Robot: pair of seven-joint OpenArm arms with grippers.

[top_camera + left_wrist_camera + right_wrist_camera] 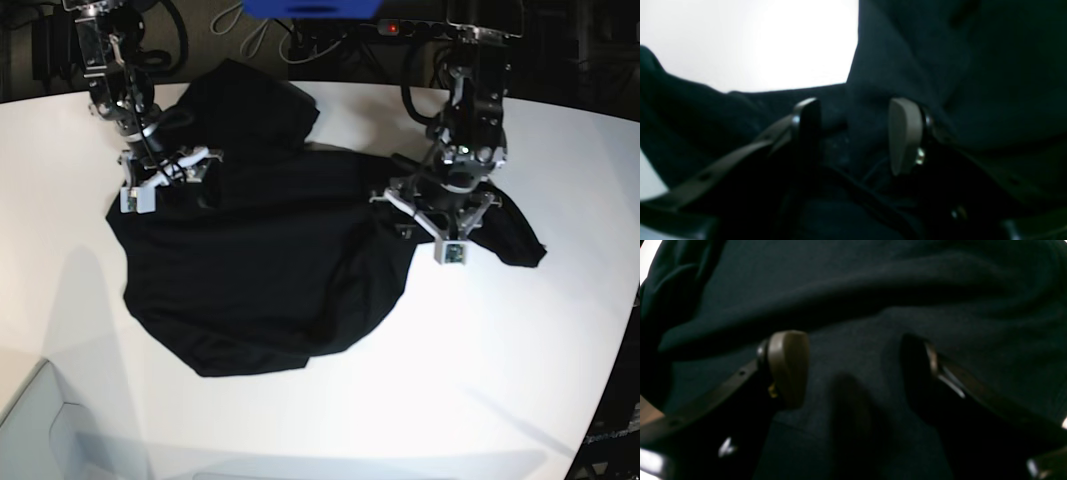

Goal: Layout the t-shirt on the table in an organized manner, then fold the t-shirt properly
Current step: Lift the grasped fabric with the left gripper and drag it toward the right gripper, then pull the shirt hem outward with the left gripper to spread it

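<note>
The black t-shirt (pixel 270 270) lies crumpled in a broad heap across the back middle of the white table (pixel 500 380). My left gripper (pixel 440 200) hovers over the shirt's right part. In its wrist view, the left gripper (pixel 855 120) has its fingers set partly apart with the t-shirt (pixel 973 66) lying below the gap. My right gripper (pixel 175 172) is at the shirt's upper left. Seen from the wrist, the right gripper (pixel 853 363) stands wide open over flat t-shirt cloth (pixel 853 290), with nothing pinched.
A power strip and cables (pixel 390 28) sit behind the table's back edge, beside a blue object (pixel 310 8). A pale grey tray-like shape (pixel 50 430) shows at the bottom left. The table's curved edge (pixel 612 350) runs down the right.
</note>
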